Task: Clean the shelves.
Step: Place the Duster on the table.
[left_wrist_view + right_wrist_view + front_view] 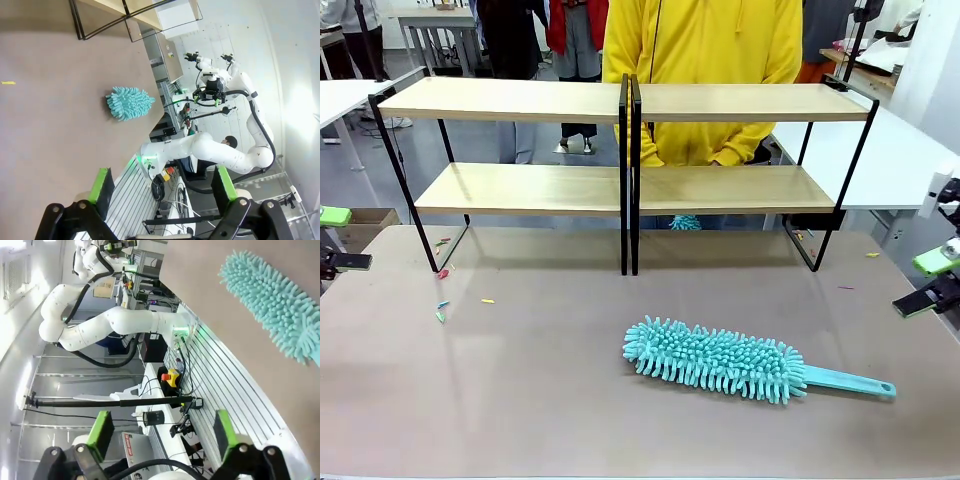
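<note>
Spanning the table's far half: shelves (620, 185), boards bare | duster (720, 360) lying flat on the table (520, 400), near side, handle toward robot's right | left gripper (162, 187) wide apart, empty | right gripper (162, 432) wide apart, empty.

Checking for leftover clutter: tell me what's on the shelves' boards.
The shelves carry nothing on the upper boards or the visible lower ones. A person in yellow stands behind; their lower body is hidden.
</note>
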You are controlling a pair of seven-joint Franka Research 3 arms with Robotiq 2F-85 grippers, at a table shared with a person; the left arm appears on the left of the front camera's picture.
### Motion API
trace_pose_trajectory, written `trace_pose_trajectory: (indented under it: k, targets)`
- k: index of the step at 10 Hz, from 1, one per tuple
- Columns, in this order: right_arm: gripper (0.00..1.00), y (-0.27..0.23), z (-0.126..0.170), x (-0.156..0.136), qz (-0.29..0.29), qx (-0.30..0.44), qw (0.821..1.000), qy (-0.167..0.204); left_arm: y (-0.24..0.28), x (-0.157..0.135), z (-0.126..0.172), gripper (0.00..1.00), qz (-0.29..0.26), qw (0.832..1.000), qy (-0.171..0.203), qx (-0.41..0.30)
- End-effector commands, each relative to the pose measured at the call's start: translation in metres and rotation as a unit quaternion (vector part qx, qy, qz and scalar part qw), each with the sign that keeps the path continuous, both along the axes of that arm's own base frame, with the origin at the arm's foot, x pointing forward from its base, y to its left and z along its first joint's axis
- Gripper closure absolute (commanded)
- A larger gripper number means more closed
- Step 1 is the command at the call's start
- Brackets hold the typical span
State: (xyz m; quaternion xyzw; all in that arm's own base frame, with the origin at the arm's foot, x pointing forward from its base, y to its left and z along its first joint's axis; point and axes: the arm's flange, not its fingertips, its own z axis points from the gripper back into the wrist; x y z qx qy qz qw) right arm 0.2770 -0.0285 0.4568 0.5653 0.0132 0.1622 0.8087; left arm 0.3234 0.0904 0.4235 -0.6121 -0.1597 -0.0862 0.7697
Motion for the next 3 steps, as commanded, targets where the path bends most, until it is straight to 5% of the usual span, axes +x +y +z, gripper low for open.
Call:
trace_pose_trajectory:
  k: [1,3]
  targets:
    - [0.0,-0.0039,0.0019,0.0017,0.008,-0.001,1.0,-0.005,-0.0018,-0.0015,0.0004,0.0,0.0,1.0,-0.015,-0.012]
    - [0.0,-0.0039,0.0019,0.0017,0.008,-0.001,1.0,-0.005,-0.0018,-0.0015,0.0004,0.0,0.0,1.0,-0.015,-0.012]
